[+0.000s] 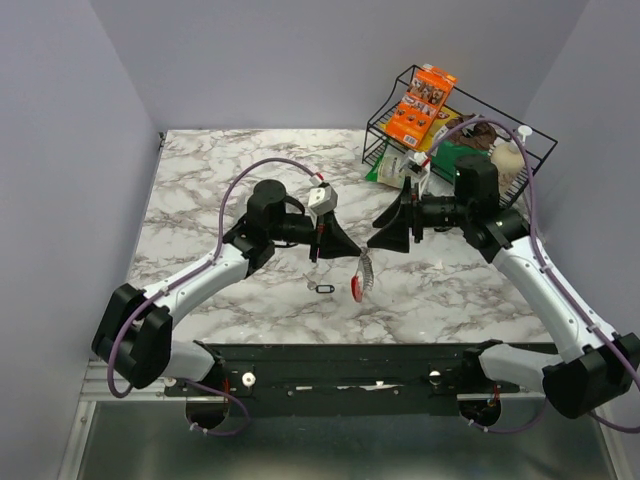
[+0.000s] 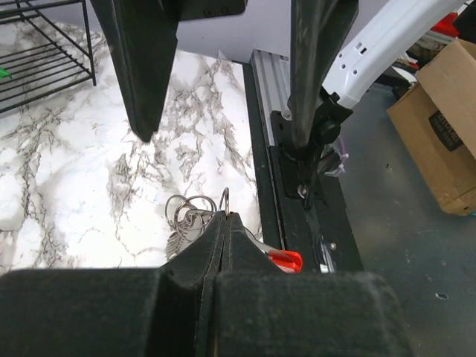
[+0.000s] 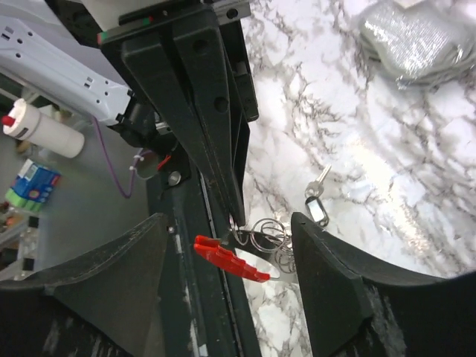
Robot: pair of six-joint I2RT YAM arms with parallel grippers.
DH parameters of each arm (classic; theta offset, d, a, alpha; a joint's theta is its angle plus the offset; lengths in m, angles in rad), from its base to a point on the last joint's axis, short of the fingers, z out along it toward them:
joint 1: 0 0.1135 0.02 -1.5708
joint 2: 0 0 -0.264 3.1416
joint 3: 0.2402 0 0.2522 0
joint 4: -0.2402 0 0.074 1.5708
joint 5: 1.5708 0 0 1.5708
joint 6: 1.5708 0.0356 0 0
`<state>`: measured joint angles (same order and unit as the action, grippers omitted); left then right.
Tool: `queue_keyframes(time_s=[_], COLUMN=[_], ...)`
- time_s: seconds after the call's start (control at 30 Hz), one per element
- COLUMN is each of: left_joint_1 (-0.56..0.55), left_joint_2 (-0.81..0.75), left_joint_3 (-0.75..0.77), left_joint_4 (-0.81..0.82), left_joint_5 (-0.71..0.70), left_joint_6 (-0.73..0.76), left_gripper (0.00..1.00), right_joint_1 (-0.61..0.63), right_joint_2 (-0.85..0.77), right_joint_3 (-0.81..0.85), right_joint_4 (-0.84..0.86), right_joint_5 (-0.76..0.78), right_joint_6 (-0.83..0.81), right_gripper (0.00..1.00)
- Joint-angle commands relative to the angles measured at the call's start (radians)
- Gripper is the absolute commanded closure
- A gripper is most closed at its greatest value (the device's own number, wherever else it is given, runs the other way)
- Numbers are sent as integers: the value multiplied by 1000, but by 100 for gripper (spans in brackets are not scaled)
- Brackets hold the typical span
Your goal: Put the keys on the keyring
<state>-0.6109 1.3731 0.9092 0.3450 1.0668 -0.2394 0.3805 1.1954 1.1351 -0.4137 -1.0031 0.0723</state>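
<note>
Overhead only, boxes (image 1: 422,100) fill the rack (image 1: 376,148); wrist views show left gripper (image 2: 225,220) pinching keyring (image 3: 230,259), right gripper (image 3: 229,223) gaping empty beside it.

No lettering can be read anywhere; the orange box (image 1: 423,100) in the wire rack (image 1: 384,105) carries print too small to make out; the dark label (image 2: 448,128) on the cardboard box (image 2: 420,111) is blurred; the blue packet (image 3: 33,186) shows only smudged marks.
</note>
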Motion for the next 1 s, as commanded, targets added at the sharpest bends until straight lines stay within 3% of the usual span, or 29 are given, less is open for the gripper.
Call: queue_keyframes(time_s=[0.0, 0.07, 0.27, 0.37, 0.6, 0.83, 0.87, 0.97], left_joint_1=[0, -1, 0, 2, 7, 16, 19, 19], left_joint_2=[-71, -83, -127, -154, -157, -126, -124, -126], left_joint_3=[-55, -78, -82, -69, -38, -50, -53, -58], left_joint_4=[96, 129, 120, 28, -188, -228, -230, -239], left_joint_5=[42, 99, 163, 131, -43, -226, -276, -368], left_joint_6=[81, 87, 123, 204, 330, 330, 328, 324], left_gripper=[100, 100, 100, 100, 100, 100, 100, 100], right_joint_1=[6, 6, 8, 6, 6, 6, 6, 8], right_joint_2=[-49, -56, -63, -56, -42, -39, -36, -31], right_joint_3=[-32, -32, -21, -24, -63, -100, -103, -109], right_joint_4=[70, 75, 78, 78, 79, 81, 79, 81], right_joint_5=[35, 14, -32, -37, -23, 43, 49, 93], right_joint_6=[27, 29, 32, 32, 32, 34, 35, 44], right_gripper=[19, 11, 9, 10, 9, 7, 2, 0])
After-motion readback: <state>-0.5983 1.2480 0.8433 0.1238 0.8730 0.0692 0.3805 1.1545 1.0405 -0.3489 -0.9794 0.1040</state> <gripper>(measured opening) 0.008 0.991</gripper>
